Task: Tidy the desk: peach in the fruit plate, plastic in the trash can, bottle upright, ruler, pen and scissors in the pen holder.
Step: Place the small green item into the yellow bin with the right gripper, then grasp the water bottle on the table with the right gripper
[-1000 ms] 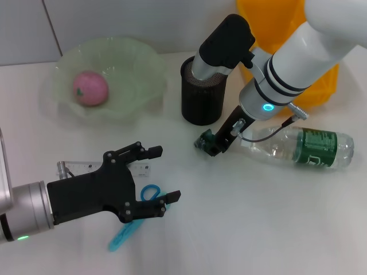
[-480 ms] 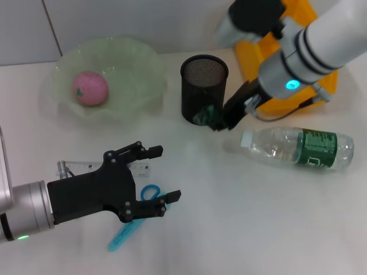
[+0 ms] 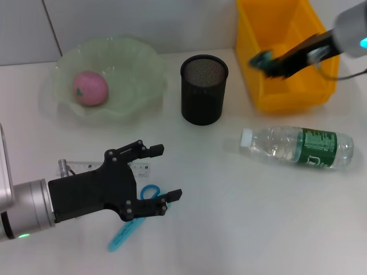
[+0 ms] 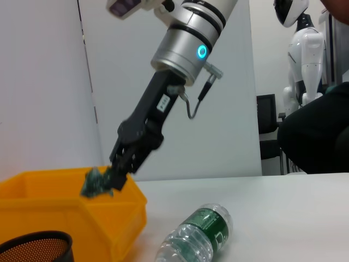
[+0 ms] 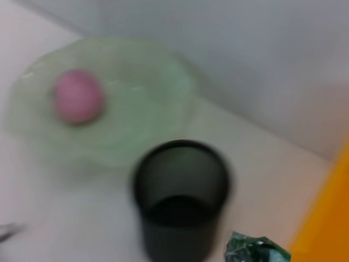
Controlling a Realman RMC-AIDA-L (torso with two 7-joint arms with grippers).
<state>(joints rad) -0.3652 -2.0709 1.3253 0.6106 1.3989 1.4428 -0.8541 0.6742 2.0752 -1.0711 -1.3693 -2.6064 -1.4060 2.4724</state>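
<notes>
A white bench [image 3: 241, 217] under a pale wall. In the upper right of the head view the right gripper [image 3: 269, 62] pinches the crumpled green plastic [image 3: 261, 58] in clenched fingers, held over the near-left rim of the yellow trash can [image 3: 287, 91] — the bin's hollow lies directly below and just behind it, so dropping it looks like the next step. The left gripper [image 3: 155, 177], lower left, hangs with fingers spread above the blue scissors [image 3: 131, 226] and ruler [image 3: 77, 168]. The bottle [image 3: 298, 147] lies on its side, cap toward the black pen holder [image 3: 203, 90]; its green label is unreadable. The peach [image 3: 90, 89] sits in the fruit plate [image 3: 137, 63].
</notes>
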